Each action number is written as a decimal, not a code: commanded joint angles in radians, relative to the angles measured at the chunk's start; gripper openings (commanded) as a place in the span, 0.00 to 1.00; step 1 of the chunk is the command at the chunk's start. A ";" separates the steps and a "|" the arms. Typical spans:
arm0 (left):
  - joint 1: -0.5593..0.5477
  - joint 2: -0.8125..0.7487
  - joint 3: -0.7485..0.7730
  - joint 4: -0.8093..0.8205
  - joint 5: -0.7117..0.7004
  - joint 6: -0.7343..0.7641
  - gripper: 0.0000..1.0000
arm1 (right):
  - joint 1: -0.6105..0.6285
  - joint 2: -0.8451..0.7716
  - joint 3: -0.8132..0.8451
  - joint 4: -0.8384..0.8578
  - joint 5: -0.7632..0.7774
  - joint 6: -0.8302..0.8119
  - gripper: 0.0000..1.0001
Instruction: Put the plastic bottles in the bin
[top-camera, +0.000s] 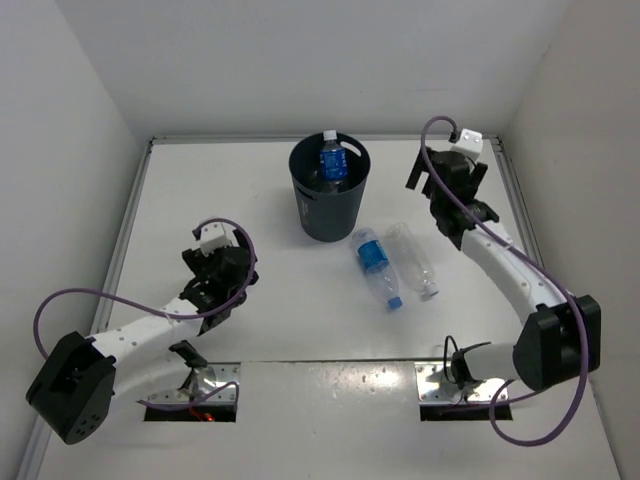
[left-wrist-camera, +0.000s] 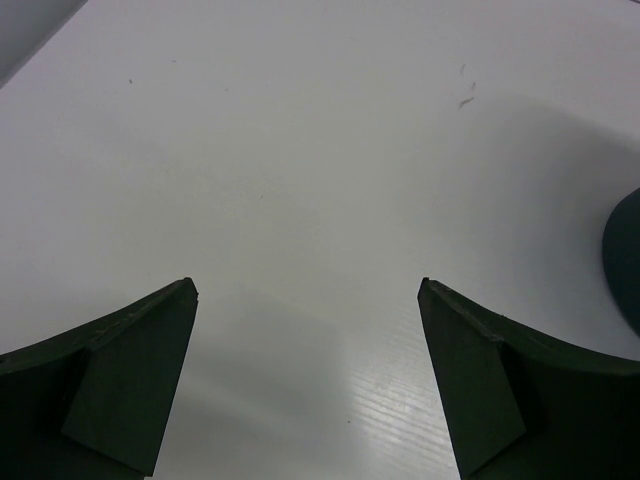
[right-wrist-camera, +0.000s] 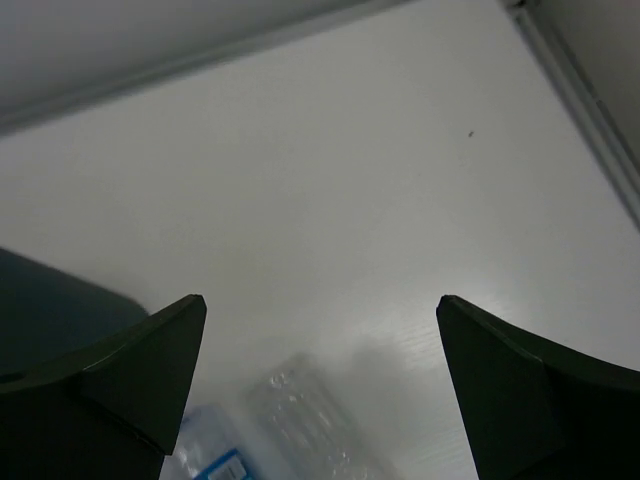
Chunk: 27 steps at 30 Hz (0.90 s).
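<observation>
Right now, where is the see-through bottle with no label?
In the top view, the unlabelled bottle lies on the table right of centre, beside the blue-labelled bottle and just near-right of the bin.

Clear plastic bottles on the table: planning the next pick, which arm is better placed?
Right. The right hand, open, hovers near both clear plastic bottles, visible in its camera; the left hand is farther.
</observation>
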 joint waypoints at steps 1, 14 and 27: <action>-0.018 0.007 0.009 0.021 -0.021 0.002 0.99 | -0.055 0.089 0.024 -0.380 -0.280 0.041 1.00; -0.018 0.007 0.009 0.021 -0.021 0.002 0.99 | -0.070 0.276 -0.025 -0.377 -0.532 0.030 1.00; -0.018 -0.030 -0.021 0.074 0.008 0.044 0.99 | -0.081 0.464 0.072 -0.452 -0.600 0.010 0.80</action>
